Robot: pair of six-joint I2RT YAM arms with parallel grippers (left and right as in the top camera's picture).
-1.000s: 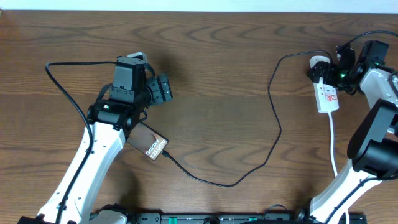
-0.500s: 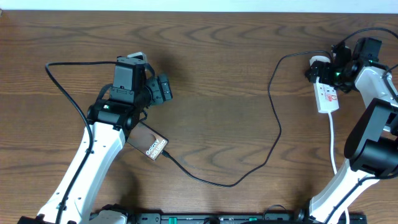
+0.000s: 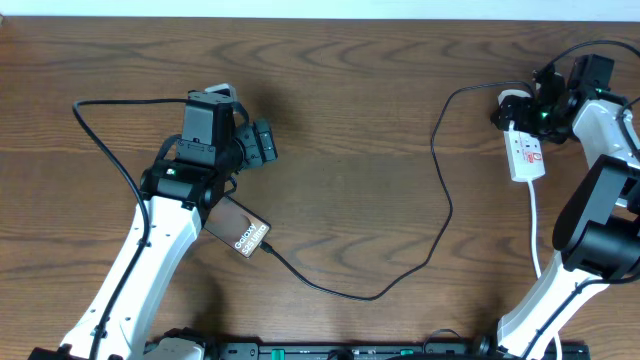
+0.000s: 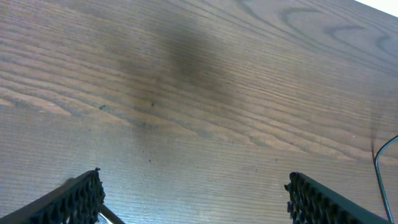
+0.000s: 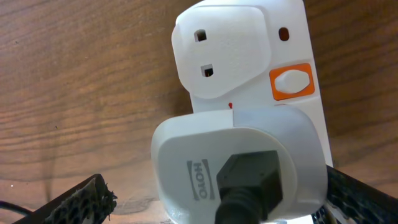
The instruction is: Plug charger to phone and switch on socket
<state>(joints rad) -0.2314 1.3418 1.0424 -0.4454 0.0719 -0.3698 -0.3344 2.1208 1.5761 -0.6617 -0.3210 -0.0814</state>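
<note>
The phone [image 3: 241, 233] lies flat on the table, partly under my left arm, with its "Galaxy" lettering showing. The charger's black cable [image 3: 448, 215] meets the phone's lower right edge and loops across the table to a white "HOYO" adapter [image 5: 239, 167] seated in the white socket strip [image 3: 527, 152]. The strip's orange-red switch [image 5: 291, 81] sits beside an empty outlet [image 5: 219, 53]. My right gripper [image 3: 517, 108] is open and straddles the adapter [image 5: 217, 202]. My left gripper [image 3: 262, 145] is open and empty above bare wood [image 4: 199, 205].
The strip's white cord [image 3: 537, 235] runs toward the front edge beside my right arm. A black arm cable [image 3: 105, 150] loops at the far left. The table's back edge [image 3: 320, 14] is well behind both grippers.
My right gripper has stayed over the plugged end of the strip. The left arm, phone and cable have not moved.
</note>
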